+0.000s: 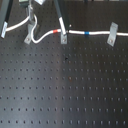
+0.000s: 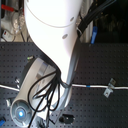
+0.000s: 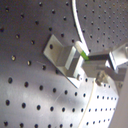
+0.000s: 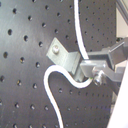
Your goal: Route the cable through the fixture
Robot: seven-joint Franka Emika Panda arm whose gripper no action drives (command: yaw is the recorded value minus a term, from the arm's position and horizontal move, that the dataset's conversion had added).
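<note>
The white cable runs across the top of the black perforated board, with a red band and a blue band. It passes the middle clip and the right clip. At the left it curls in a loop beside the left clip. Both wrist views show this fixture close up. My gripper is right beside it, shut on the cable, which bends back in a loop. In the first exterior view my gripper comes in from the top edge.
The arm body hides most of the second exterior view; only the cable's right stretch, a short piece of it at the left edge and the right clip show. Another metal piece sits at the first exterior view's far left. Dark rods slant down near the middle clip.
</note>
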